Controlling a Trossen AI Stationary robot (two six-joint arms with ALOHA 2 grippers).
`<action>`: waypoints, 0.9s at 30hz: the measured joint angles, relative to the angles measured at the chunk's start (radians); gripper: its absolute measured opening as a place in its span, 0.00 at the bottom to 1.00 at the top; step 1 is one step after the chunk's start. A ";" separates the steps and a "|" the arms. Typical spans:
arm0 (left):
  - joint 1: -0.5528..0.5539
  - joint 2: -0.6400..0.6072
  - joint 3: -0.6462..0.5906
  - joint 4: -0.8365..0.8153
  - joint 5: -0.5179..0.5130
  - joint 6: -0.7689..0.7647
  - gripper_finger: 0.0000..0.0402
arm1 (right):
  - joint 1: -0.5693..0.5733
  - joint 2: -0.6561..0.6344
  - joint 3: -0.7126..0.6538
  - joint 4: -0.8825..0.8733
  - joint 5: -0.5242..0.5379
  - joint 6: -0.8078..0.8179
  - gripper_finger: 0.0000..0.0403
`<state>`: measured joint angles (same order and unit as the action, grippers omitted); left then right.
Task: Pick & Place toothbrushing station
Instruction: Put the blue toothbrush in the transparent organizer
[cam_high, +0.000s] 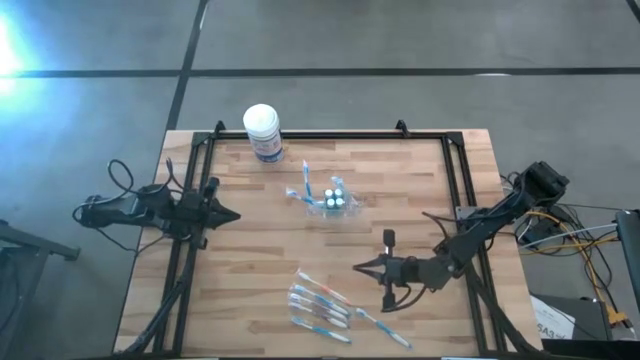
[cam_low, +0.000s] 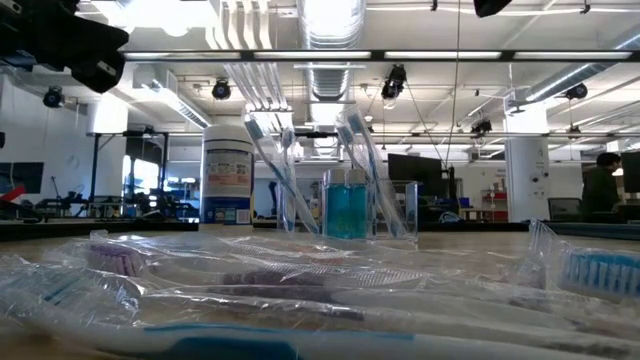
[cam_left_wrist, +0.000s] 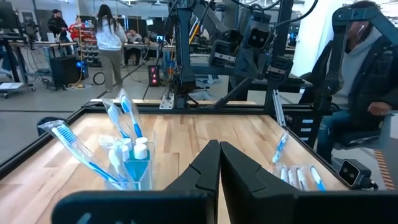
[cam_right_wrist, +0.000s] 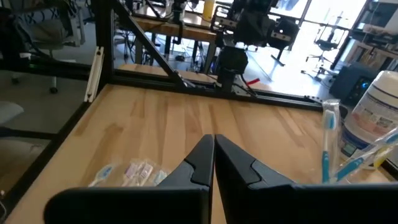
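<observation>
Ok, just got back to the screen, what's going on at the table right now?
Nothing is held right now. The left gripper sits shut and empty at the table's left edge; the right gripper is shut and empty too, just beside the loose blue-and-white toothbrushes lying near the front. The small clear plastic cup mid-table already holds a few brushes and tiny white-capped pieces. The white-lidded tub with a blue label stands at the back.

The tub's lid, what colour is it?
White. The tub stands at the table's far edge, and its round lid shows best in the high view.
</observation>
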<state>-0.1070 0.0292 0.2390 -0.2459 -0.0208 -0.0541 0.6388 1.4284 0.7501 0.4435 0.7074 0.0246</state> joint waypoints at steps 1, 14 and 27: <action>0.000 0.000 0.000 0.000 0.000 -0.003 0.04 | 0.000 0.000 -0.003 0.000 0.000 -0.001 0.02; 0.000 0.000 -0.014 0.001 0.000 -0.031 0.04 | 0.083 0.014 0.244 -0.718 -0.009 0.565 0.02; 0.000 0.002 -0.015 0.007 0.002 -0.048 0.03 | 0.154 0.352 0.720 -1.329 -0.408 1.262 0.05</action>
<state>-0.1074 0.0315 0.2241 -0.2390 -0.0193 -0.1026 0.7925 1.7800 1.4700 -0.8860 0.2990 1.2871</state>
